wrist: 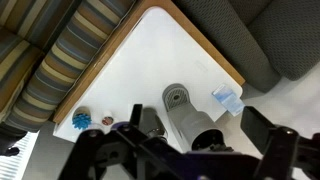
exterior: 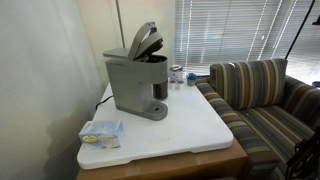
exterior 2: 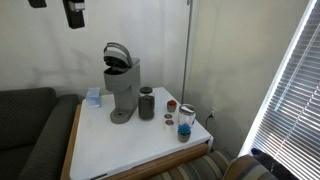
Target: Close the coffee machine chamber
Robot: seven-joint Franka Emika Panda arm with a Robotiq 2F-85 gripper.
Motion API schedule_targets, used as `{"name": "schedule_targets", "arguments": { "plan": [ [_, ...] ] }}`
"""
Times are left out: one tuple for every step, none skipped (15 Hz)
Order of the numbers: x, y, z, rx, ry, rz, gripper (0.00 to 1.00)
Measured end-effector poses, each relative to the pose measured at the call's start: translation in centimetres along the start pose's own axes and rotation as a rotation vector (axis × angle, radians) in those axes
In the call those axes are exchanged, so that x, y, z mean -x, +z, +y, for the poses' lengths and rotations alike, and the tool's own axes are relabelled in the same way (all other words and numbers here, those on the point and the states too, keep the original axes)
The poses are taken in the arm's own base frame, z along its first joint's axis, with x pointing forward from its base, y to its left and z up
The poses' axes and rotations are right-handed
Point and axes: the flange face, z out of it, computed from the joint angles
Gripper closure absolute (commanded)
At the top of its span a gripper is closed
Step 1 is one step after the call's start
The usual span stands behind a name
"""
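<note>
Wrist view: gripper (wrist: 185, 150) spread wide, empty, well above coffee machine (wrist: 190, 118) on white table (wrist: 150, 60). In both exterior views chamber (exterior: 146, 40) hinged up, open. Nothing done yet; descent and push-down likely remaining.

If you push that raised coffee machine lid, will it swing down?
The lid looks rigid plastic, hinged at the back: likely swings down, not flops. The coffee machine is tall and boxy; a hard shove might slide it.
</note>
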Motion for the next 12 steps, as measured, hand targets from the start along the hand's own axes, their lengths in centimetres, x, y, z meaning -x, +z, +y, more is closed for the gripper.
{"name": "schedule_targets", "arguments": {
  "plan": [
    [0.0, 0.0, 0.0, 0.0, 0.0, 0.0, 0.0],
    [0.0, 0.0, 0.0, 0.001, 0.0, 0.0, 0.0],
    [-0.1, 0.0, -0.2, 0.003, -0.003, -0.001, 0.0],
    [-0.2, 0.0, -0.4, 0.004, -0.009, -0.001, 0.0],
    [-0.4, 0.0, -0.8, 0.007, -0.019, -0.003, 0.0],
    [-0.8, 0.0, -1.3, 0.01, -0.034, -0.005, 0.0],
    [-1.3, 0.1, -1.9, 0.012, -0.055, -0.012, 0.0],
    [-1.9, 0.1, -2.6, 0.013, -0.076, -0.024, 0.0],
    [-2.6, 0.3, -3.4, 0.014, -0.101, -0.039, 0.0],
    [-3.5, 0.5, -4.2, 0.016, -0.127, -0.051, 0.0],
    [-4.4, 0.8, -5.1, 0.019, -0.155, -0.065, 0.0],
    [-5.4, 1.2, -5.9, 0.023, -0.183, -0.078, 0.0]
  ]
}}
